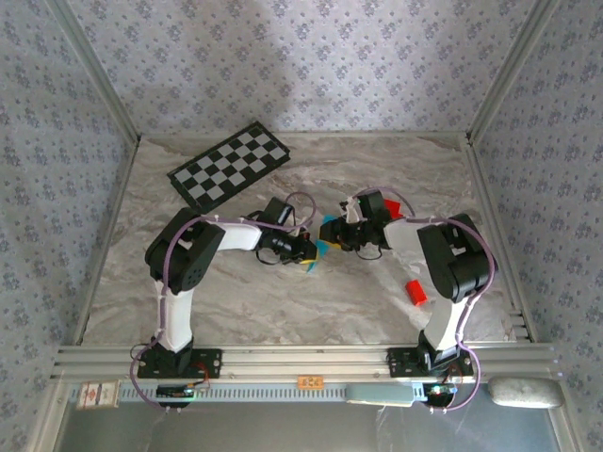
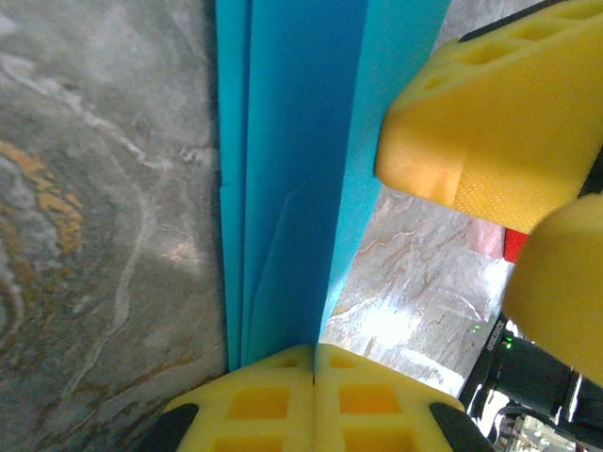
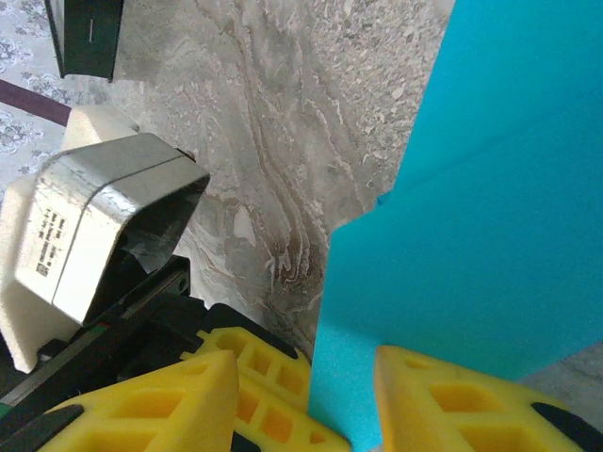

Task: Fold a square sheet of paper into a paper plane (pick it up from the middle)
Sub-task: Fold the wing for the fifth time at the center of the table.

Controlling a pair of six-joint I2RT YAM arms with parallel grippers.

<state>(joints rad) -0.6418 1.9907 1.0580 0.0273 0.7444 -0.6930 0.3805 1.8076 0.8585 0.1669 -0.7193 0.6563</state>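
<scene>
**Fold at risk of being pulled askew between the two grippers**

The thin, bright cyan paper sheet (image 2: 301, 141), folded lengthwise into several long layers, is held above the grey marbled table (image 1: 283, 311), on the near side of the black-and-white checkered board (image 1: 231, 167) and to its right. One end of the strip is pinched by the left gripper (image 2: 314, 356), whose yellow foam fingers are pressed fully together on it. The right gripper (image 3: 306, 365) is seen with its jaws apart, one yellow finger on each side of the paper's edge; a firm clamp is not shown.

Several failures can be foreseen from here. If the right jaws are shut off-centre, the layers may be sheared against each other and the creases lost. If the arms are drawn apart once both grips are set, the thin paper may be torn at the left pinch. If the left grip is released before the right one bites, the strip may be dropped onto the table. A clash of the two sets of fingers, which stand just beside each other, is also judged possible.
</scene>
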